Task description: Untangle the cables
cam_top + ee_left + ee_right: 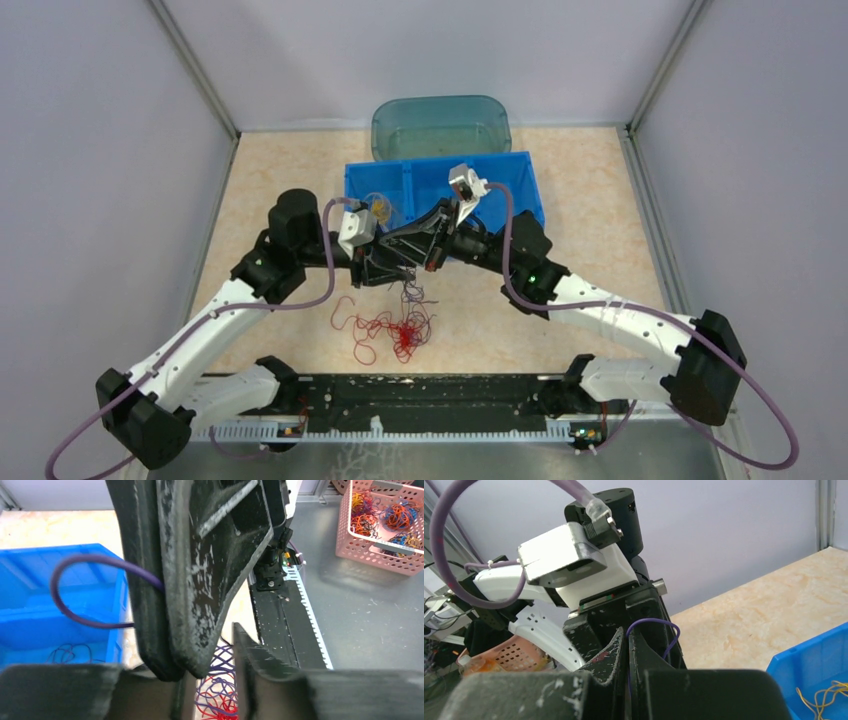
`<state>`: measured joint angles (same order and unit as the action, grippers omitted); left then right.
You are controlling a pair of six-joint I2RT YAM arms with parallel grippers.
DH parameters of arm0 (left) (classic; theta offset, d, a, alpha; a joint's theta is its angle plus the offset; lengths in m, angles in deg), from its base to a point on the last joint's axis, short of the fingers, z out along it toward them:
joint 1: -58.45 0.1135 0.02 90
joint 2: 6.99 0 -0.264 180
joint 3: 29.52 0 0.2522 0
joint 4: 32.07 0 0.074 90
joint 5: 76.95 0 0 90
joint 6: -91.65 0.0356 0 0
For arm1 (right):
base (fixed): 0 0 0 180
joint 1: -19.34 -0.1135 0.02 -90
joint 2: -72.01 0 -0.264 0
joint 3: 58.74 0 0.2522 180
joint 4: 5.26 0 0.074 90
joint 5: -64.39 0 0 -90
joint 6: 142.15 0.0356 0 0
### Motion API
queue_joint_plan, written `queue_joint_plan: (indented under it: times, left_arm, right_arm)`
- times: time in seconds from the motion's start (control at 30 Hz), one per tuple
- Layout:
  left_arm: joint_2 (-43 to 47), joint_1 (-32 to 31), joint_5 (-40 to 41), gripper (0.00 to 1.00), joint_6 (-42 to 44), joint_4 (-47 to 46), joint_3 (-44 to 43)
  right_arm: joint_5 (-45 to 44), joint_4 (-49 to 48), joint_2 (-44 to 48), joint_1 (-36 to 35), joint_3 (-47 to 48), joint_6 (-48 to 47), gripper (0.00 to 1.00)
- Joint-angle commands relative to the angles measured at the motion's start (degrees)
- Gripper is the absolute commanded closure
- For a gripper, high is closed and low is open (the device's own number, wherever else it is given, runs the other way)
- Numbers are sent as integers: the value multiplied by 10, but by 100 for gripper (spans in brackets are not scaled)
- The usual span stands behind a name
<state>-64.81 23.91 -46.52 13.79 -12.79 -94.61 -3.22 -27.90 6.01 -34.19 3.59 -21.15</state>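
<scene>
The cables lie as a red clump on the table, with a dark purple strand rising from it to the grippers. My right gripper is shut on that purple strand; a loop of it sticks out past its closed fingertips. My left gripper is open right against the right one. In the left wrist view the right gripper's fingers reach down between my left fingers. Purple and red loops hang below the left gripper.
A blue divided bin stands just behind the grippers, holding yellow strands and purple strands. A teal tub stands behind it. A pink basket of coloured strands sits off the table. A black rail runs along the near edge.
</scene>
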Motion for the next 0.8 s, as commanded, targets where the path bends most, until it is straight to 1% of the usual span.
queue_joint_plan:
  times: [0.0, 0.03, 0.1, 0.13, 0.17, 0.23, 0.3, 0.37, 0.4, 0.47, 0.5, 0.57, 0.67, 0.77]
  left_arm:
    - [8, -3, -12, 75, 1, -15, -33]
    - [9, -3, -11, 81, 1, -16, -36]
    - [7, -4, -5, 90, 2, -17, -42]
    - [6, -4, -2, 91, 6, -15, -45]
    - [5, -4, 0, 91, 9, -13, -47]
    - [5, -3, 1, 97, 9, -11, -52]
    - [4, -3, 8, 100, 2, -11, -59]
    - [1, -3, 8, 100, 2, -7, -70]
    - [0, -3, 8, 100, 1, -5, -77]
    - [-5, -4, 7, 100, 2, -3, -92]
    - [-7, -4, 7, 100, 0, -4, -100]
    - [-11, -3, 12, 100, -19, -13, -116]
    - [-16, -3, 23, 100, -61, -37, -126]
    - [-17, -3, 53, 100, -97, -42, -129]
  right_arm:
    - [-8, -18, 21, -6, 22, -22, 100]
    - [-8, -14, 25, -6, 20, -24, 100]
    - [-12, -3, 34, -7, 15, -30, 100]
    - [-18, 6, 39, -7, 13, -31, 100]
    - [-23, 13, 47, -6, 10, -33, 98]
    - [-40, 36, 64, -6, 4, -45, 74]
    - [-56, 55, 89, -5, -7, -65, 56]
    - [-85, 69, 119, -6, -31, -83, 46]
    - [-103, 67, 138, -5, -50, -92, 43]
    - [-130, 62, 173, -6, -89, -111, 40]
    - [-135, 67, 186, -6, -103, -120, 39]
    - [-134, 72, 203, -6, -124, -141, 34]
    - [-154, 68, 203, -6, -139, -167, 34]
    - [-181, 42, 185, -10, -141, -201, 34]
